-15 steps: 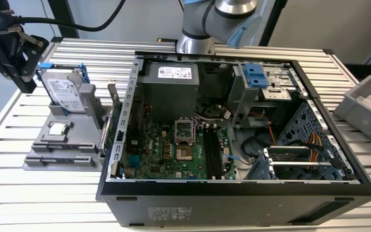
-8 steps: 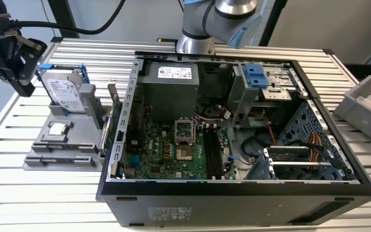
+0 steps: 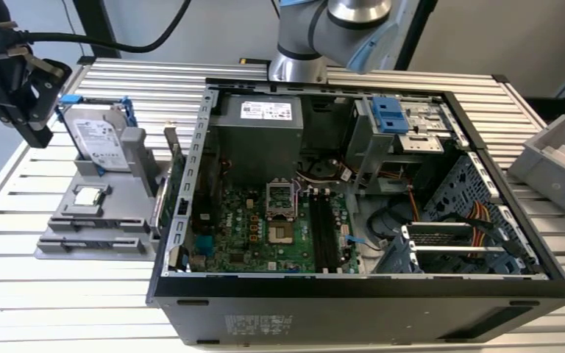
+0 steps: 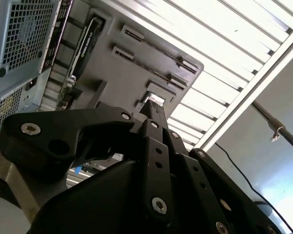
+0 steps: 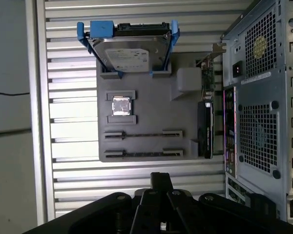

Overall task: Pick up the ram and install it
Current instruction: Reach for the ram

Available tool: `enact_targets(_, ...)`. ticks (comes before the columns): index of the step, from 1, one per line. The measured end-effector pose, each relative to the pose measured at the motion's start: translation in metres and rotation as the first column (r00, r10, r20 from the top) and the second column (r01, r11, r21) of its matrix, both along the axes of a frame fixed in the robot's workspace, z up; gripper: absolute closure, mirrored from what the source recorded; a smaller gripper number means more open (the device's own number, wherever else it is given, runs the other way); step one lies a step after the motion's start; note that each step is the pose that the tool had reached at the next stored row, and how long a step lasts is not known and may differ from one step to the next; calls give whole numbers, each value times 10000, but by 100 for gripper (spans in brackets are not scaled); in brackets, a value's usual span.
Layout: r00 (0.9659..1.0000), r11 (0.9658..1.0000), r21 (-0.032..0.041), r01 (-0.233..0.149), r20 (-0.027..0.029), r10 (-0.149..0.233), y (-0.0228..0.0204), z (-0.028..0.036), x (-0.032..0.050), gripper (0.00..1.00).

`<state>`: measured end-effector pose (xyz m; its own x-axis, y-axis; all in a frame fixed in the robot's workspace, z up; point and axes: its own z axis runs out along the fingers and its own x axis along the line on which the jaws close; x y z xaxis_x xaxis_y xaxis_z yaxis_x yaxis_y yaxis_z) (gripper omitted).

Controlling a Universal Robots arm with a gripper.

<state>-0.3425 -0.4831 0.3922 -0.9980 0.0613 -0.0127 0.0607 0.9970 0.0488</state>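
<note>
My black gripper (image 3: pixel 35 138) hangs at the exterior view's far left, above and beside the grey holder tray (image 3: pixel 67 239), well away from the open computer case (image 3: pixel 361 301). Its fingertips (image 4: pixel 151 108) meet, with nothing visible between them, and the tray lies below them in both wrist views. The ram is in view: two long narrow holders (image 5: pixel 142 134) on the tray (image 5: pixel 185 122) hold a stick each, seen edge-on as a thin dark line. The motherboard (image 3: pixel 253 228) lies in the case with its long black slots (image 3: pixel 324 228) beside the processor socket.
On the tray stand a silver hard drive in a blue frame (image 3: pixel 96 136), a small square chip (image 3: pixel 88 195) and a green card with a metal bracket (image 3: pixel 171 158) next to the case wall. A grey bin (image 3: pixel 558 158) sits at the exterior view's right.
</note>
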Motion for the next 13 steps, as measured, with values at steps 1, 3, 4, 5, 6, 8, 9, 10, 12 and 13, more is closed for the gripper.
enact_targets(1,10000,10000,-1,0,-1,0,0,0,0,100)
enact_targets(3,10000,10000,-1,-1,0,1,0,0,0,100)
enact_targets(4,10000,10000,-1,-2,-1,2,0,0,0,100)
enact_targets(5,10000,10000,-1,-2,-1,2,0,0,0,100)
enact_targets(6,10000,10000,0,-2,-1,2,0,0,0,100)
enact_targets(8,10000,10000,0,-3,0,3,0,0,0,100)
enact_targets(9,10000,10000,0,-3,0,3,0,0,0,100)
enact_targets(10,10000,10000,0,-3,0,3,0,0,0,100)
enact_targets(12,10000,10000,-1,-4,-1,4,0,1,0,100)
enact_targets(13,10000,10000,0,-4,0,4,0,0,0,100)
